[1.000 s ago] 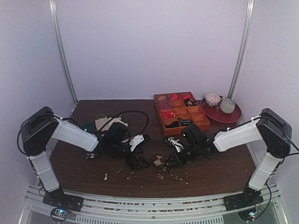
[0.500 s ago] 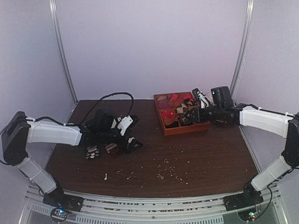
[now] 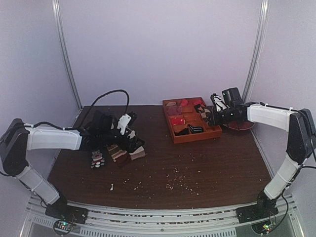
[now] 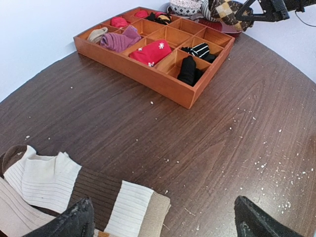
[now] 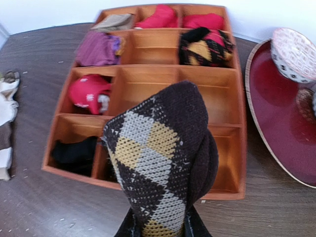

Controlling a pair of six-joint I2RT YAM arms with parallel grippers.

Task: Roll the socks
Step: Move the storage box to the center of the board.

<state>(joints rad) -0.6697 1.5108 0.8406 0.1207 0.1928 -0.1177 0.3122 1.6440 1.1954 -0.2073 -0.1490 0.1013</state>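
Observation:
The argyle socks point(image 5: 160, 163) are a tight roll with brown, cream and yellow diamonds and a dark end. My right gripper point(image 5: 162, 228) is shut on the roll and holds it above the near right part of the wooden tray point(image 5: 232, 74). In the top view the right gripper point(image 3: 208, 114) hangs at the tray's right side, next to the red plate point(image 3: 243, 126). The roll also shows at the top of the left wrist view point(image 4: 224, 11). My left gripper point(image 4: 163, 219) is open and empty, low over the table, beside the striped socks point(image 4: 59, 190).
The brown-and-cream striped socks point(image 3: 126, 152) and a dark teal sock with a figure print point(image 3: 97, 159) lie at the left. The tray point(image 3: 195, 138) holds several rolled socks. A patterned bowl point(image 5: 296, 54) sits on the plate point(image 5: 281, 128). Crumbs dot the table.
My right gripper has shifted a little right and back with the argyle roll. My left gripper has pulled back and up, and the striped socks now lie uncovered on the table.

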